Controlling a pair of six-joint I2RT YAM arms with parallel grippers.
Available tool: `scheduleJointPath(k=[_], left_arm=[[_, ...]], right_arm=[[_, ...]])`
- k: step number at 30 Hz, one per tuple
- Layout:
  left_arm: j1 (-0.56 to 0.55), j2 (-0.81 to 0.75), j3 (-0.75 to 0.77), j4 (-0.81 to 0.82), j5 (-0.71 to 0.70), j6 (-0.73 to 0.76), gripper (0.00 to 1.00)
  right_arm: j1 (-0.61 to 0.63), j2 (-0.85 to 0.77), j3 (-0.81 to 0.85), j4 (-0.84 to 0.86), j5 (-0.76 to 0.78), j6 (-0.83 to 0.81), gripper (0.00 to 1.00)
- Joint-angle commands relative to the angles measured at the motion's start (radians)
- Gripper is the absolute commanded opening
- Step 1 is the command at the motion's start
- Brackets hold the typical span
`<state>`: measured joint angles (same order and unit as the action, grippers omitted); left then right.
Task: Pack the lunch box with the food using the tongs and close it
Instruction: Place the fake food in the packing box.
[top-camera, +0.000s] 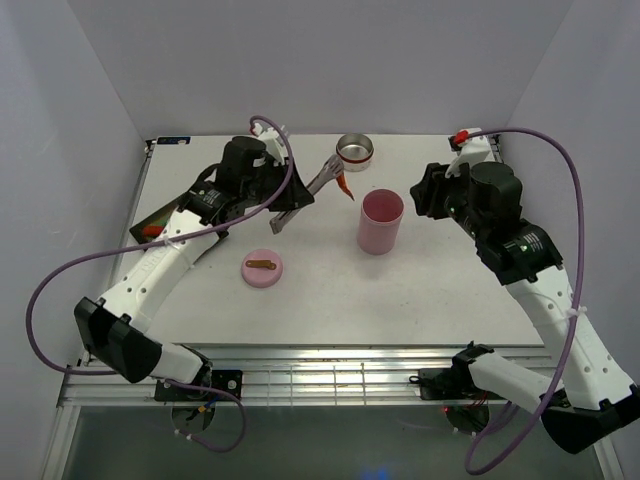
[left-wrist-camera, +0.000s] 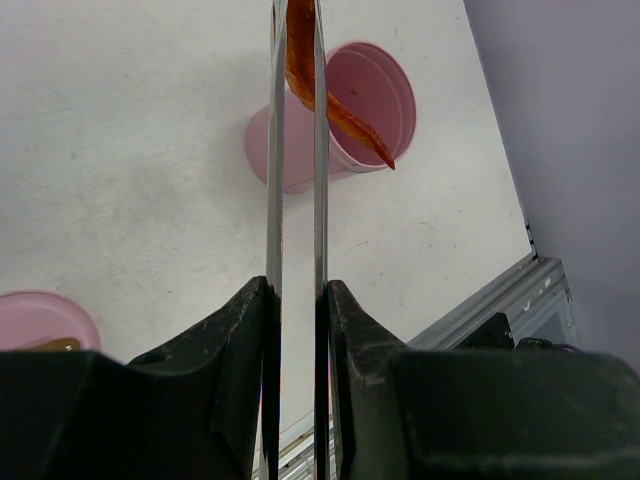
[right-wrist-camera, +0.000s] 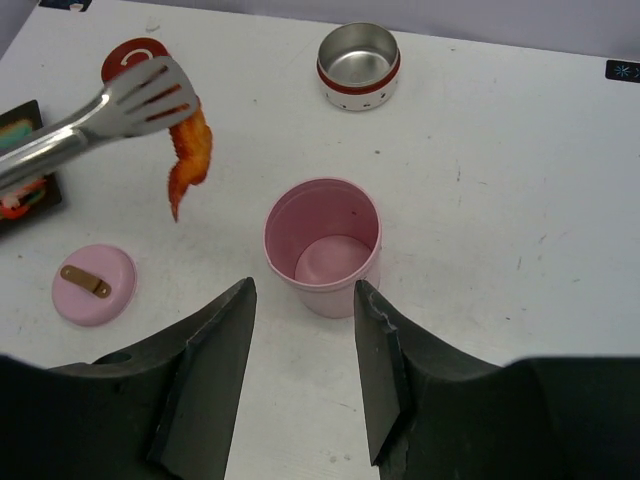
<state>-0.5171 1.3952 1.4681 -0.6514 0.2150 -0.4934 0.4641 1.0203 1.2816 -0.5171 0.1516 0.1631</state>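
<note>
My left gripper (left-wrist-camera: 297, 300) is shut on the tongs (left-wrist-camera: 276, 150), both fingers pressing the two thin metal arms together. In the top view this left gripper (top-camera: 290, 200) holds the tongs (top-camera: 322, 178) pointing right. An orange-red strip of food (top-camera: 347, 187) is pinched in the tongs' tips and hangs just left of the open pink lunch box (top-camera: 380, 222). The food strip (right-wrist-camera: 188, 155) is in the air beside the lunch box (right-wrist-camera: 323, 245), not over its mouth. My right gripper (right-wrist-camera: 303, 300) stands open and empty, just short of the lunch box, touching nothing. The inside of the lunch box shows only its pink bottom.
The pink lid (top-camera: 262, 268) with a brown handle lies flat left of the lunch box. A round metal tin (top-camera: 354, 151) with a red band stands at the back. A black tray (top-camera: 160, 220) with more food sits at the far left, partly under my left arm.
</note>
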Motion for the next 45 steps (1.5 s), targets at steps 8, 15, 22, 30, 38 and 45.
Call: scheduleJointPath(k=[8,15,22,30,38,45], left_arm=[[-0.190,0.126,0.116,0.127,-0.063,-0.014,0.00],[-0.227,0.145,0.046,0.199,-0.066,-0.016,0.00],[-0.231,0.180,0.023,0.228,-0.066,-0.007,0.02],[-0.232,0.197,0.011,0.237,-0.085,-0.005,0.17],[-0.233,0.186,-0.005,0.236,-0.097,-0.005,0.33],[-0.238,0.195,-0.002,0.236,-0.094,-0.010,0.41]], right_arm=[[-0.028,-0.077,-0.060,0.035,0.045,0.009,0.50],[-0.035,-0.078,-0.100,0.040,0.052,-0.014,0.50],[-0.035,-0.097,-0.120,0.051,0.046,-0.023,0.52],[-0.036,-0.115,-0.133,0.055,0.049,-0.039,0.55],[-0.035,-0.120,-0.133,0.063,0.048,-0.039,0.58],[-0.035,-0.117,-0.142,0.066,0.074,-0.056,0.59]])
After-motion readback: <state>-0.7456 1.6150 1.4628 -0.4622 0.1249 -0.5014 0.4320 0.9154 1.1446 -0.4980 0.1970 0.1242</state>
